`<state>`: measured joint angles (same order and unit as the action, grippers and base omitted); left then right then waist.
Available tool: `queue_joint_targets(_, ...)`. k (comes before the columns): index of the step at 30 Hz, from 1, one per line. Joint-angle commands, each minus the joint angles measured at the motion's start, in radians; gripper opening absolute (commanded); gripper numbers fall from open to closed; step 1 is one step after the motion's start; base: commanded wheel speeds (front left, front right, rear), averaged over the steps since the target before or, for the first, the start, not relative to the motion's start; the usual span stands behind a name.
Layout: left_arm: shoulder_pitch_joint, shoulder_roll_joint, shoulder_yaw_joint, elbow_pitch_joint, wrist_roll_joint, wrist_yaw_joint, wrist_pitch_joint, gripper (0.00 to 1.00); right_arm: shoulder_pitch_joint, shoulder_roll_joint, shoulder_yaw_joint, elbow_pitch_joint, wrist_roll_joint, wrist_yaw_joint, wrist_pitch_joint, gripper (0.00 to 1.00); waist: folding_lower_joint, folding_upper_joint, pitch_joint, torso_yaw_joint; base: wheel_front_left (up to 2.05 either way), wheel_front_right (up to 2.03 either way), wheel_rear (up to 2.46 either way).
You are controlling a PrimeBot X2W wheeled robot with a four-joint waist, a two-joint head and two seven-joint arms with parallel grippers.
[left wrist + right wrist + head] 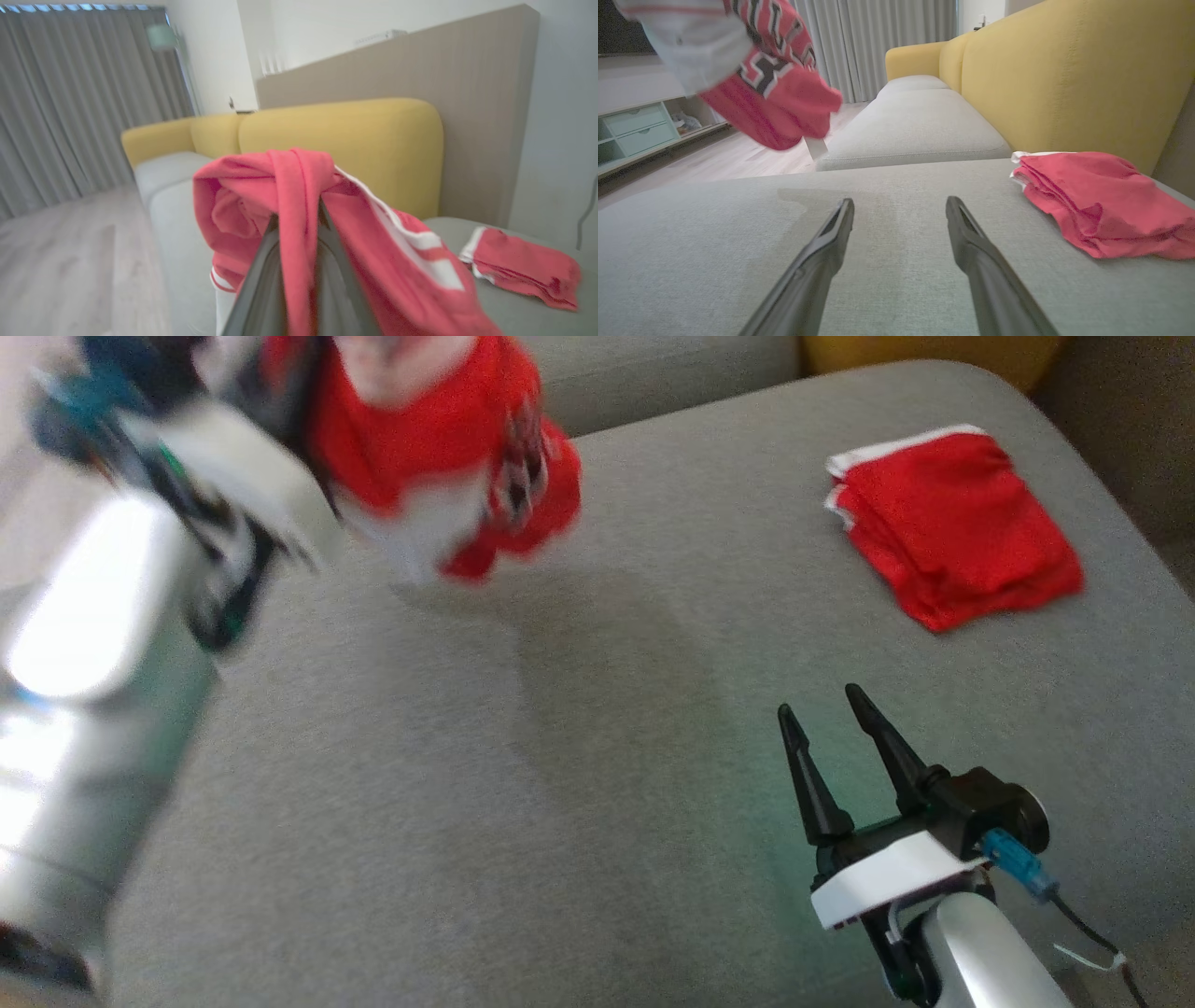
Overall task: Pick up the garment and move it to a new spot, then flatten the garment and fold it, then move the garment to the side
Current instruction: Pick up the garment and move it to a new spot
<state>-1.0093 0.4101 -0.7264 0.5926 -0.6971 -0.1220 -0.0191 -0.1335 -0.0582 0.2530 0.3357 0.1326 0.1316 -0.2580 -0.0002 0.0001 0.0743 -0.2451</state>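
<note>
A red and white garment (439,457) with black-and-white lettering hangs in the air above the grey sofa seat (560,756), at the upper left of the head view. My left gripper (296,217) is shut on it, the cloth draped over both fingers. The garment (770,84) dangles clear of the cushion in the right wrist view too. My right gripper (822,700) stands open low over the seat at the lower right, nothing between its fingers (831,233).
A folded red garment (952,527) with white trim lies at the seat's far right, also seen as a folded pile (1101,200) beside the yellow backrest (1064,79). My blurred pale left forearm (84,691) crosses the left side. Wooden floor (56,261) lies beyond the sofa.
</note>
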Motion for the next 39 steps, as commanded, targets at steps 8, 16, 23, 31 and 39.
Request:
queue_joint_targets(8, 0.225, -0.071, -0.053, 0.143, 0.040, 0.064, -0.182, 1.00, -0.043, 0.008, 0.057, -0.020, 0.018, -0.001, -0.004, 1.00, 0.0002, -0.0001, 0.105, -0.066, 0.00, 0.00, 0.00)
queue_joint_targets(16, 0.440, -0.180, 0.120, 0.041, 0.112, 0.186, -0.242, 1.00, -0.009, 0.008, 0.034, 0.022, 0.013, -0.001, -0.004, 1.00, 0.0002, -0.0001, 0.067, 0.034, 0.00, 0.00, 0.00)
queue_joint_targets(23, 0.768, -0.279, 0.359, -0.227, 0.260, 0.241, -0.242, 1.00, 0.069, 0.008, -0.020, 0.027, 0.005, -0.001, -0.004, 1.00, 0.0002, -0.0001, -0.074, 0.191, 0.00, 0.00, 0.00)
queue_joint_targets(31, 0.998, -0.332, 0.538, -0.409, 0.381, 0.218, -0.243, 1.00, 0.110, 0.008, -0.072, -0.007, 0.025, -0.001, -0.004, 1.00, 0.0002, -0.0001, -0.140, 0.296, 0.00, 0.00, 0.00)
queue_joint_targets(39, 1.159, -0.358, 0.587, -0.544, 0.471, 0.186, -0.243, 1.00, 0.177, 0.008, -0.121, -0.066, 0.064, -0.001, -0.004, 1.00, 0.0002, -0.0001, -0.180, 0.344, 0.00, 0.00, 0.00)
